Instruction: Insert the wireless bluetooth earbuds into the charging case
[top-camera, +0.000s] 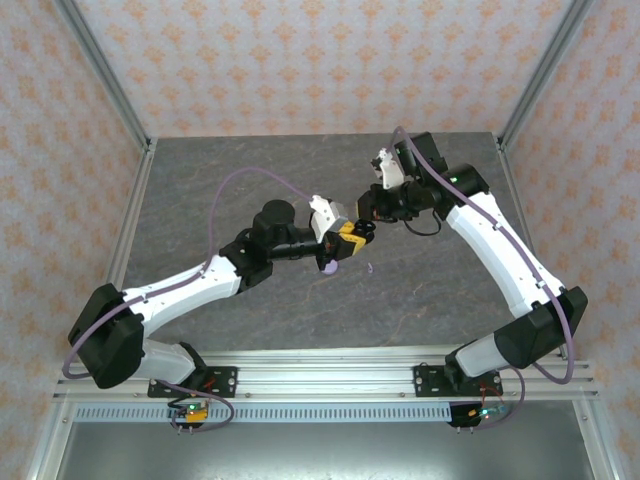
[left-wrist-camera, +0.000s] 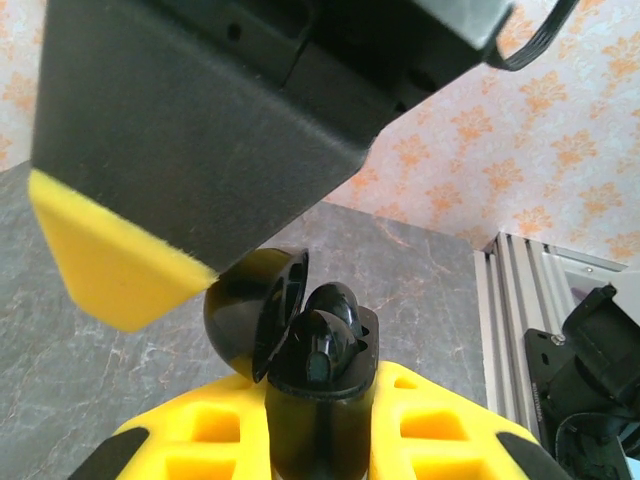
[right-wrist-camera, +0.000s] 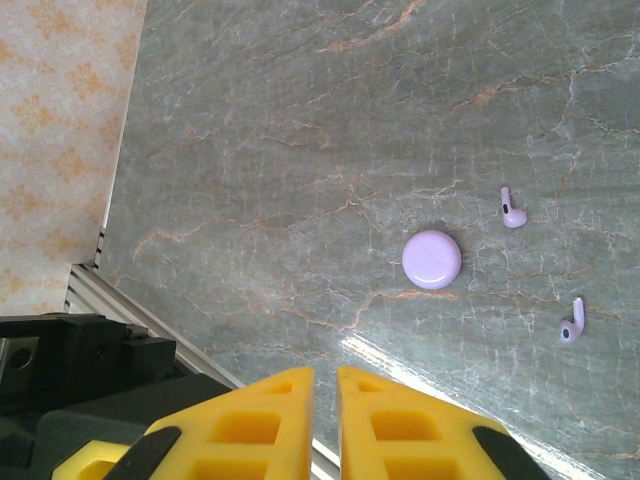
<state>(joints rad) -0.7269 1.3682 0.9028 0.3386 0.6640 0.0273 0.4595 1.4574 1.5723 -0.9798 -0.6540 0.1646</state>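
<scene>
My left gripper is shut on a black charging case, held upright off the table with its lid hinged open to the left. Two black wireless bluetooth earbuds sit in its wells. In the top view the left gripper is above mid-table, with my right gripper close beside it. One yellow-tipped right finger hangs just above the open lid. The right gripper is shut with nothing between its fingers. Below on the table lie a round lavender case and two lavender earbuds.
An aluminium rail runs along the table's edge. Patterned walls close in the back and both sides. The lavender case and one lavender earbud lie on the grey marbled table just in front of the two grippers.
</scene>
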